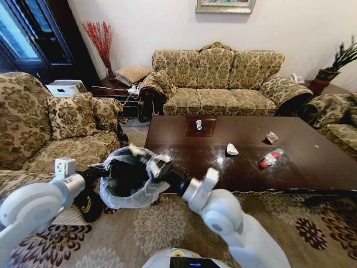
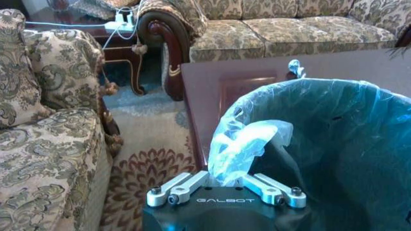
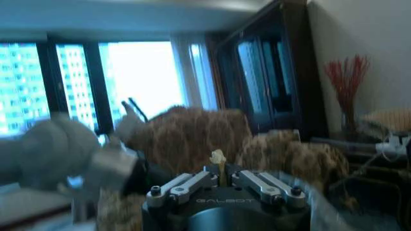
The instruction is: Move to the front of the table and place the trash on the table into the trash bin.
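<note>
The left claw (image 2: pixel 226 185) is clenched on the whitish bag at the trash bin's (image 1: pixel 129 196) left rim; the right claw (image 1: pixel 138 153), above the bin, pinches a pale scrap (image 3: pixel 219 158); beyond, at two o'clock, a red-capped clear bottle (image 1: pixel 271 158), white tissue (image 1: pixel 231 149) and wrapper (image 1: pixel 271 137) lie on the glossy dark desk (image 1: pixel 312 167).

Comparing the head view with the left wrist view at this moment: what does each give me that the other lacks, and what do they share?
Head view adds: the right gripper above the trash bin pinching a pale scrap, plus the tissue, wrapper and bottle lying on the table. Left wrist view adds: the left gripper with its fingers shut on the bin's plastic liner. Both share the bin, the table and the small cup.
</note>
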Controlling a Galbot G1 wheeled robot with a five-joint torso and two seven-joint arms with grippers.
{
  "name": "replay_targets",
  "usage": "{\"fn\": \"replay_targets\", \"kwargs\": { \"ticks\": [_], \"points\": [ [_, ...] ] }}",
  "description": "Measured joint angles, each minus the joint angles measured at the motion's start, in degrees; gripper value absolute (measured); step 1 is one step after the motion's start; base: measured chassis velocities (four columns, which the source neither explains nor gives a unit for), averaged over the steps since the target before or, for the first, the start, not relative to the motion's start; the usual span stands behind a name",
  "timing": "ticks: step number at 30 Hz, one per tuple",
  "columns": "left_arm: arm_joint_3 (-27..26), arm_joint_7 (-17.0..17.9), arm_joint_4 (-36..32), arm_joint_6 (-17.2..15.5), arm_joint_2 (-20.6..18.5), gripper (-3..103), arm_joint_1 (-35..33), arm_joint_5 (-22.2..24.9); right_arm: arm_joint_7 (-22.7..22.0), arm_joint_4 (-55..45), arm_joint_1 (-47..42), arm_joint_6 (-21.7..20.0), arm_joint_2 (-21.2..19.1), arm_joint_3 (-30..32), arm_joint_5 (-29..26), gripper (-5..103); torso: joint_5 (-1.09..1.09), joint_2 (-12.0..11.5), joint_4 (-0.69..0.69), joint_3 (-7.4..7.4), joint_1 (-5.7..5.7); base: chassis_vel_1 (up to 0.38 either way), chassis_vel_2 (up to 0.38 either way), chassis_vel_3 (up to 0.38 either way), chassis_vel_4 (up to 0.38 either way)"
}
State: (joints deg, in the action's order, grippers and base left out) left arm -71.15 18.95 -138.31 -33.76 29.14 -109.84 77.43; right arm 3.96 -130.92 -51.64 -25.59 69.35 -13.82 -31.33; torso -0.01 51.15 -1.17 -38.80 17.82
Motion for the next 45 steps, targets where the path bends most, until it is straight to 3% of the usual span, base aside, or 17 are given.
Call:
{"fn": "replay_targets", "kwargs": {
  "ticks": [2, 4, 8, 9, 11, 12, 15, 17, 18, 19, 20, 23, 27, 34, 45],
  "points": [
    [0.1, 0.0, -0.3, 0.0, 0.5, 2, 0.0, -0.1, 0.4, 1.6, 0.3, -0.4, 0.6, -1.3, 1.4, 15, 0.00, 0.0, 0.00, -0.01, 0.00, 0.000, 0.000, 0.000, 0.000],
    [0.2, 0.0, -0.3, 0.0, 0.6, 2, 0.0, -0.1, 0.4, 1.8, 0.5, -0.5, 0.7, -1.5, 1.6, 15, 0.00, 0.0, 0.00, -0.01, 0.00, 0.000, 0.000, 0.000, 0.000],
    [0.2, -0.1, -0.3, 0.1, 1.2, 2, 0.0, -0.3, 0.4, 1.9, 1.6, -0.1, 0.6, -1.5, 0.9, 36, 0.01, 0.0, 0.00, 0.00, 0.00, 0.000, 0.000, 0.000, 0.000],
    [0.2, -0.1, -0.3, 0.1, 1.2, 2, 0.0, -0.3, 0.4, 1.9, 1.6, -0.1, 0.6, -1.5, 0.9, 36, 0.01, 0.0, 0.00, 0.00, 0.00, 0.000, 0.000, 0.000, 0.000],
    [0.5, -0.2, -0.3, 0.2, 1.4, 2, 0.1, -0.4, 0.5, 1.3, 1.5, 1.8, 0.7, -0.1, 0.2, 47, 0.01, 0.0, 0.00, -0.01, 0.00, 0.000, 0.000, 0.000, 0.000],
    [0.5, -0.2, -0.3, 0.2, 1.4, 2, 0.1, -0.4, 0.5, 1.3, 1.5, 1.8, 0.7, -0.1, 0.2, 47, 0.01, 0.0, 0.00, -0.01, 0.00, 0.000, 0.000, 0.000, 0.000],
    [0.6, -0.2, -0.3, 0.3, 2.0, 2, 0.1, -0.5, -2.4, 0.6, 2.0, 7.2, 1.8, 4.8, -2.5, 58, 0.03, 0.0, 0.00, -0.01, 0.00, 0.000, 0.000, 0.000, 0.000],
    [0.4, -0.8, 0.3, 0.9, 2.6, 2, 0.2, -1.4, -6.9, 1.3, 1.3, 11.1, 1.5, 13.0, -5.7, 69, 0.01, 0.0, -0.01, 0.00, 0.00, 0.000, 0.000, 0.000, 0.000],
    [0.4, -0.8, 0.3, 0.9, 2.6, 2, 0.2, -1.4, -6.9, 1.3, 1.3, 11.1, 1.5, 13.0, -5.7, 69, 0.01, 0.0, -0.01, 0.00, 0.00, 0.000, 0.000, 0.000, 0.000],
    [0.0, -0.9, 0.6, 1.1, 2.9, 2, 0.4, -1.6, -8.4, 3.1, -0.2, 12.2, 0.6, 17.0, -6.5, 69, 0.00, 0.0, -0.01, 0.00, 0.00, 0.000, 0.000, 0.000, 0.000],
    [-0.4, -1.1, 0.8, 1.3, 3.2, 2, 0.6, -1.6, -10.0, 5.5, -1.9, 12.4, -0.2, 20.6, -6.7, 79, 0.02, 0.0, 0.00, -0.01, 0.00, 0.000, 0.000, 0.000, 0.000],
    [-0.6, -1.3, 0.9, 1.6, 3.6, 2, 0.8, -1.7, -11.6, 9.6, -3.9, 12.9, -0.9, 24.6, -6.6, 85, 0.02, 0.0, 0.02, -0.01, 0.01, 0.000, 0.000, 0.000, 0.000],
    [1.2, -1.6, 0.1, 1.7, 5.3, 2, 1.5, -3.0, -13.4, 21.4, -4.3, 17.8, 0.4, 29.2, -7.2, 98, 0.03, 0.0, 0.02, -0.01, 0.00, 0.000, 0.000, 0.000, 0.000],
    [2.2, -2.4, -0.8, 1.9, 7.4, 2, 1.1, -4.5, -15.5, 38.7, -0.7, 23.0, 2.4, 29.4, -0.6, 100, 0.01, 0.0, 0.00, -0.01, 0.00, -0.015, 0.016, 0.014, -0.016],
    [2.1, -2.6, -1.0, 2.0, 8.0, 2, 0.7, -4.7, -16.6, 43.5, 1.3, 22.7, 3.8, 28.9, 0.5, 100, 0.01, 0.0, 0.00, 0.00, 0.01, -0.150, 0.148, 0.157, -0.140]
  ]
}}
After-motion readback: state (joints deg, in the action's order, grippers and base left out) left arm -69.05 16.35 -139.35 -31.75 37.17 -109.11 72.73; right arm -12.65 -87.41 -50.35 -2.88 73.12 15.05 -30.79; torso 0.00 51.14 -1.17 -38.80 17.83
